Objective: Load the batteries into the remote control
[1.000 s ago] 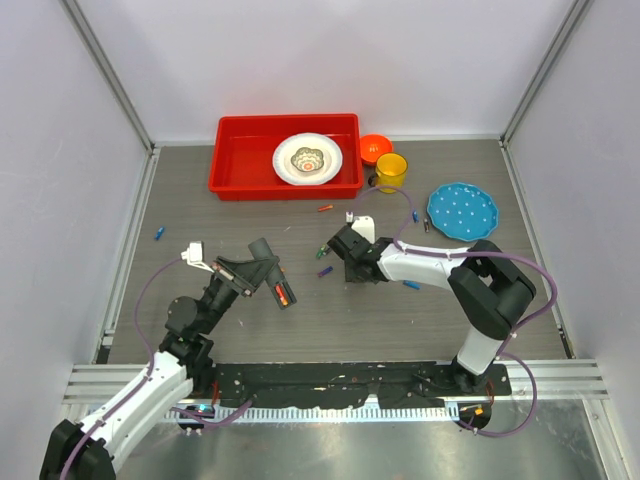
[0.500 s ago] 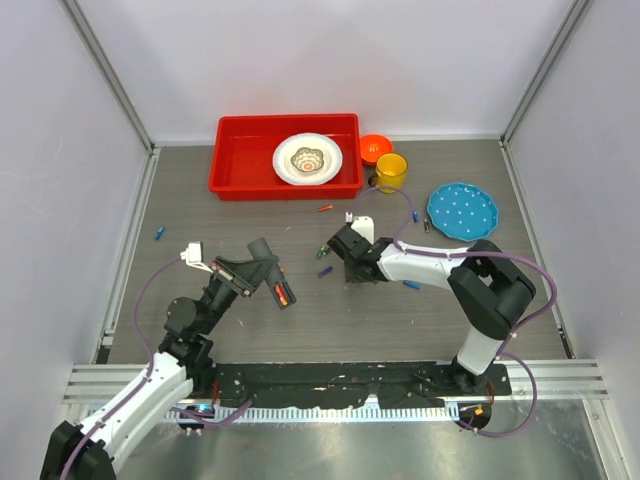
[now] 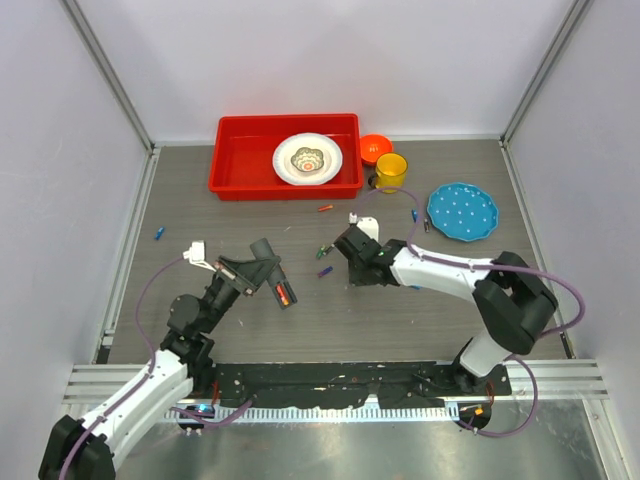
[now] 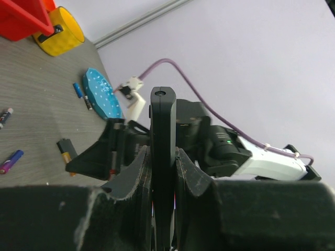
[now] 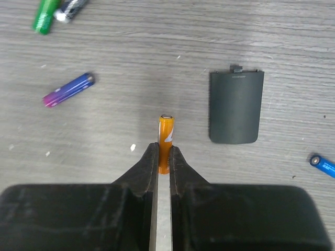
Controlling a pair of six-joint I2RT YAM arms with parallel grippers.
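Note:
My left gripper [image 3: 264, 272] is shut on the black remote control [image 3: 277, 287] and holds it tilted above the table, left of centre. A red battery [image 3: 284, 296] lies in its open slot. In the left wrist view the remote [image 4: 163, 125] stands edge-on between the fingers. My right gripper [image 5: 164, 157] is shut on an orange battery [image 5: 166, 137], pointing forward over the table. The flat black cover [image 5: 235, 106] lies just right of it. In the top view the right gripper [image 3: 352, 250] is at the table's centre.
Loose batteries lie around: purple [image 5: 68, 90], green [image 5: 46, 13], blue [image 5: 322, 163], another blue one at far left [image 3: 159, 233]. At the back stand a red tray [image 3: 232, 170] with a white plate, an orange bowl [image 3: 375, 147], a yellow cup [image 3: 391, 170] and a blue plate [image 3: 462, 211].
The right arm's elbow has swung to the right, and its gripper has shifted slightly right with the orange battery. The left arm has barely moved.

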